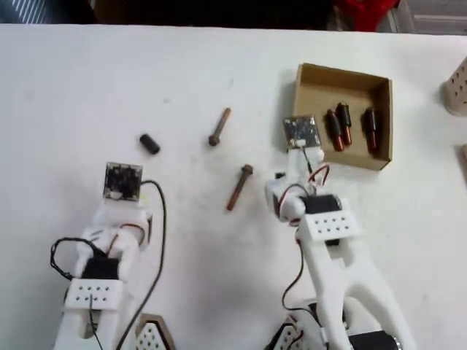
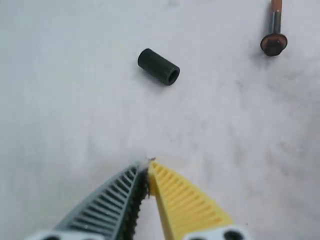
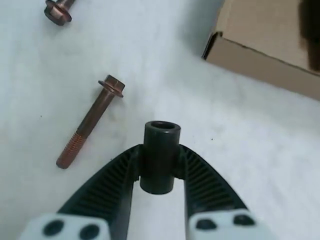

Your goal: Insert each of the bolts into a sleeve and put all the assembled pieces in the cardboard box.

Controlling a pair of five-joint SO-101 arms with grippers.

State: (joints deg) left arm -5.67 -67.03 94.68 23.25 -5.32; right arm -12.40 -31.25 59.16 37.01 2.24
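Two loose bolts (image 1: 219,127), one loose sleeve (image 1: 149,144)

A white table (image 1: 219,65) takes up nearly the whole high view, its far edge running straight across the top of the frame. Beyond that edge lies a dark strip (image 1: 219,9). The upper left corner holds something with pale slanted stripes (image 1: 40,9). The upper right has a red object (image 1: 365,9) and, past it, a light grey patch (image 1: 434,14). At the right edge a beige block with rows of holes (image 1: 458,87) stands on the table. The light is soft and even, with faint shadows. From the wrist views the tabletop looks slightly mottled.
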